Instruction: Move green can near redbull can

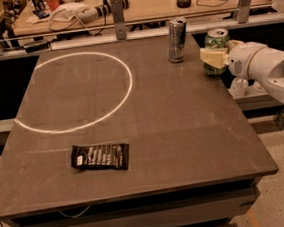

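— Green can (218, 42) is clamped upright between the pale fingers (210, 57) of the gripper (217, 58), at the far right edge of the table (184, 131).
— And the redbull can (177, 39)?
— It is seen standing near the green can, on the table's inner side, not touching. A black snack packet (100, 156) is seen well apart, toward the front.

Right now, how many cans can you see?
2. The redbull can stands at the table's far edge; the green can is just right of it, held in the gripper at the right edge. No others visible.
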Robot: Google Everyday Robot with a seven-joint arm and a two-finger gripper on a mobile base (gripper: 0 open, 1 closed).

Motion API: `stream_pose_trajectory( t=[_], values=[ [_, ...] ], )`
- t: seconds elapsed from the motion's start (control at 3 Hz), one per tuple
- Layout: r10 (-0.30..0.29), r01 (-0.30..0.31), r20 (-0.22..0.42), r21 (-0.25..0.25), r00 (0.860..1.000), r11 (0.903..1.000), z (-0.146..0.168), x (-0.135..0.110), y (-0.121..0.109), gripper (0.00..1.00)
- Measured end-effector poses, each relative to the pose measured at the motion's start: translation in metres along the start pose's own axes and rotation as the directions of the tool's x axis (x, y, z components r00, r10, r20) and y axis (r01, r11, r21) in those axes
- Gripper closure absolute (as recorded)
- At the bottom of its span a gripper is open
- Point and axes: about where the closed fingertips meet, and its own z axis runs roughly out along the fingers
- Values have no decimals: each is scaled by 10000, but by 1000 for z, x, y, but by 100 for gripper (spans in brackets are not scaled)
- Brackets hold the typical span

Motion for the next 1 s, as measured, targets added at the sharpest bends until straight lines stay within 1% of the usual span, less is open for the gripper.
stream_pose_trajectory(
  t=[0.33,0.67,1.0],
  values=[
    [-194,204,520,-203,9985,9996,12,-5,3,100],
    [-366,411,859,-513,9956,9978,29,-12,9,100],
    [-385,440,755,-721,9964,9964,42,-10,14,100]
  ],
)
